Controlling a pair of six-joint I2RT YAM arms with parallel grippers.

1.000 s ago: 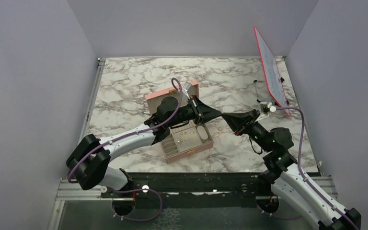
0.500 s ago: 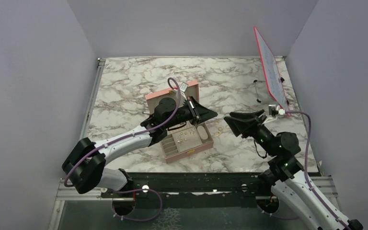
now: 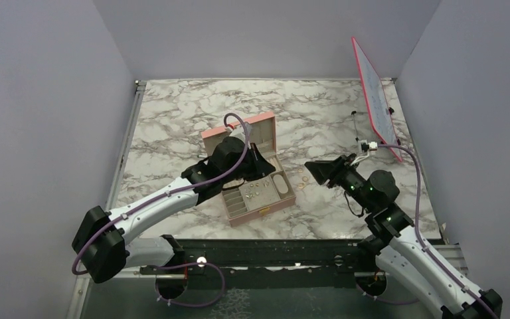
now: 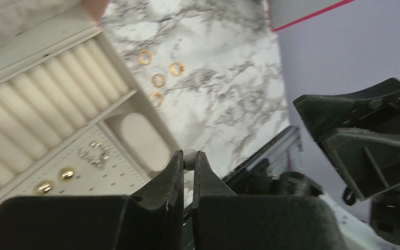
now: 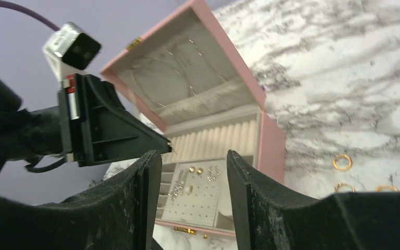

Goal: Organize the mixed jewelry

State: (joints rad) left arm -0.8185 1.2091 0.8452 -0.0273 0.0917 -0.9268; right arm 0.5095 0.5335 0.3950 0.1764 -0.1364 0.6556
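Your marble table carried a pink-edged board leaning at its far right, the marks on it too faint to read. The pink box sat open near the middle. From above, your left arm hid much of its lid and far trays.

Your right gripper hung just right of the box, fingers wide apart with nothing between them. Your left gripper was above the box with its fingers all but together, pinched on a pale bead at the very tips. You could not have told what kind of piece it was.

Four gold rings lay loose on the table just right of the box. The right wrist view showed only three, two of them half cut off by a finger. Two gold studs sat on the box's dotted pad, beside silvery bits too small to count.
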